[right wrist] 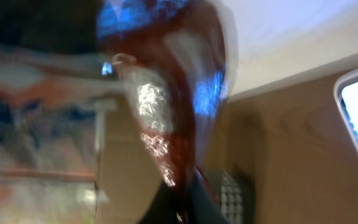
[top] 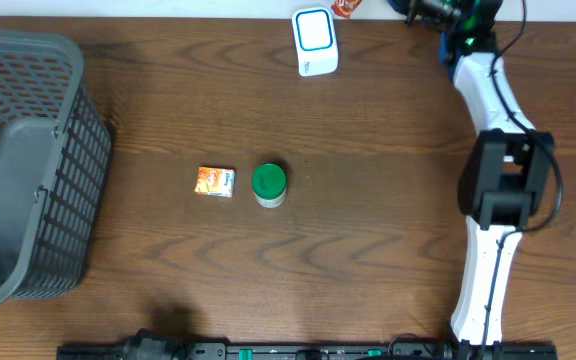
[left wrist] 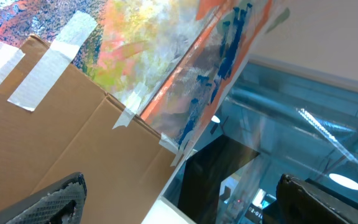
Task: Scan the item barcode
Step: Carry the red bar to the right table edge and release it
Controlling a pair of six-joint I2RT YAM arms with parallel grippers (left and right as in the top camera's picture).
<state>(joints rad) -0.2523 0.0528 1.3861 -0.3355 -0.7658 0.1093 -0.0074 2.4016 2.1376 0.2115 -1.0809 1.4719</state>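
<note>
- Across the worktop [top: 368,130], the scanner [top: 315,42] stands at the far edge.
- The right hand [right wrist: 197,199] is pinched on a shiny red packet [right wrist: 160,124] just beside it; I'd square the barcode face to the scanner, slow and steady.
- The left hand [left wrist: 185,205] gapes wide, empty, facing cardboard [left wrist: 55,137].
- Trouble: the packet is blurred, cut off overhead, no barcode readable.

Nothing legible from where I stand. The small orange carton [top: 215,181] on the counter [top: 368,250] has printing too tiny to read, the red packet [top: 346,6] at the far edge likewise, and the white scanner [top: 315,41] bears a blue outline and tiny dark lettering.
</note>
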